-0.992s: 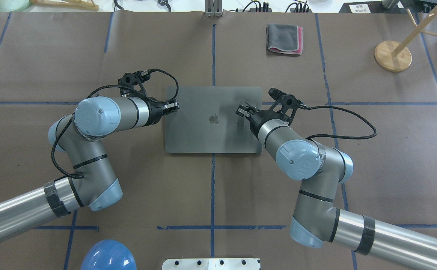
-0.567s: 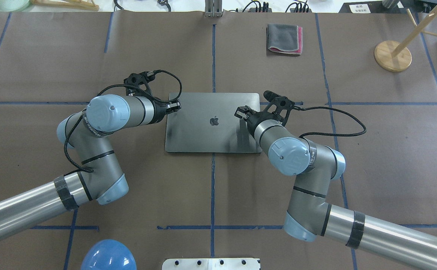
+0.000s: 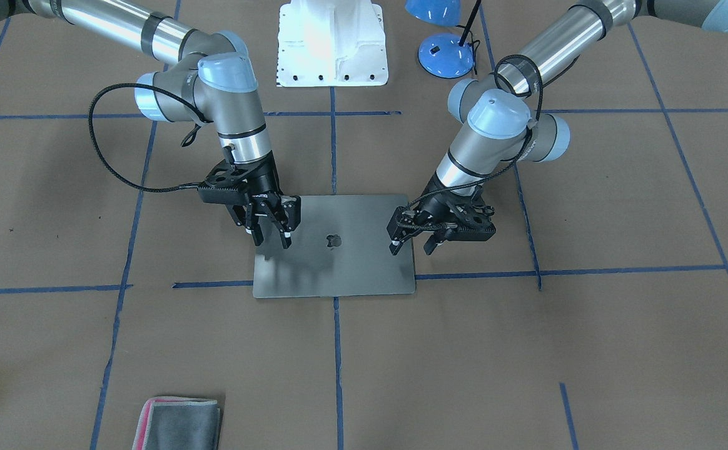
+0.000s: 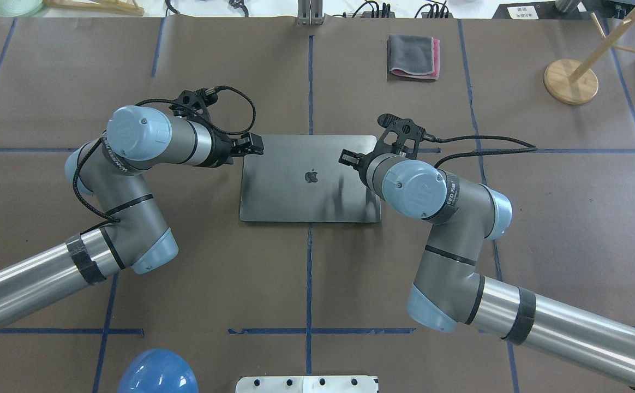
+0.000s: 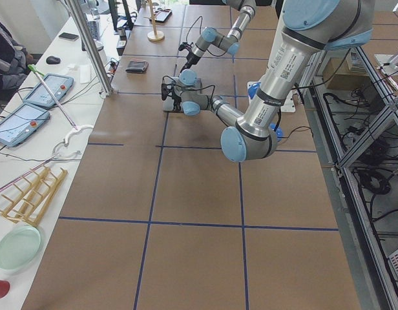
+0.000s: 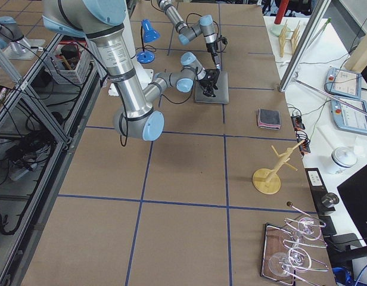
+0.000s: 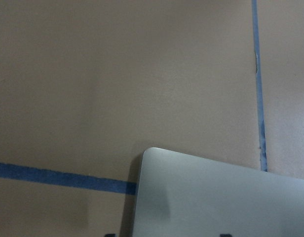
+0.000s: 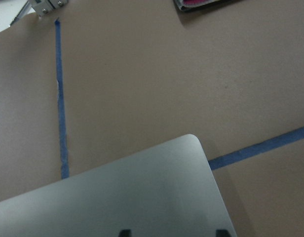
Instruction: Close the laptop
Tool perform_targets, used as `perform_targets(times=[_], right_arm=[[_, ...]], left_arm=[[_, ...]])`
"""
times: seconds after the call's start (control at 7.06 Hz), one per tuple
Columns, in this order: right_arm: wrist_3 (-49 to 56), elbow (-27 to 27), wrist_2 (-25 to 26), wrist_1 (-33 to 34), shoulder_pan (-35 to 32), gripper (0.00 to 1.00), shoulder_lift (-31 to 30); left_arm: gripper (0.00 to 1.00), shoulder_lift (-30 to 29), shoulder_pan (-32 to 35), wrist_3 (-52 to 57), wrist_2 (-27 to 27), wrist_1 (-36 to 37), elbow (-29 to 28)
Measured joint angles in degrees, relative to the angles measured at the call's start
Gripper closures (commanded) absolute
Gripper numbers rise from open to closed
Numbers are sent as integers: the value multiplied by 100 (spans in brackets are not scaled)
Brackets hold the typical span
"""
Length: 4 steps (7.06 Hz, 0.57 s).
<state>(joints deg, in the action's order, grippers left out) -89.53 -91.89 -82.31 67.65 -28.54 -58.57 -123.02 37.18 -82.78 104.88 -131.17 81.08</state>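
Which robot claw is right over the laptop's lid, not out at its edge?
The right gripper: both fingers hang above the closed laptop's lid. The left gripper straddles the lid's side edge near a corner.

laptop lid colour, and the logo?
The slim metal laptop has a plain grey lid with a darker apple logo; clearest in the overhead exterior view.

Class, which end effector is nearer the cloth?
Right. The right end effector is over the laptop's side nearer the cloth; the left end effector is over the opposite side.
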Motion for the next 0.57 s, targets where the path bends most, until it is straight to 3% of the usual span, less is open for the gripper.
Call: perform_targets(times=[0.28, 0.57], right_arm=[[621, -550, -700, 1026, -245, 1, -48], [1353, -961, -1466, 1457, -581, 1, -306]], left_arm=[[1, 170, 91, 546, 312, 1627, 804], [1, 479, 156, 1689, 396, 3266, 1832]])
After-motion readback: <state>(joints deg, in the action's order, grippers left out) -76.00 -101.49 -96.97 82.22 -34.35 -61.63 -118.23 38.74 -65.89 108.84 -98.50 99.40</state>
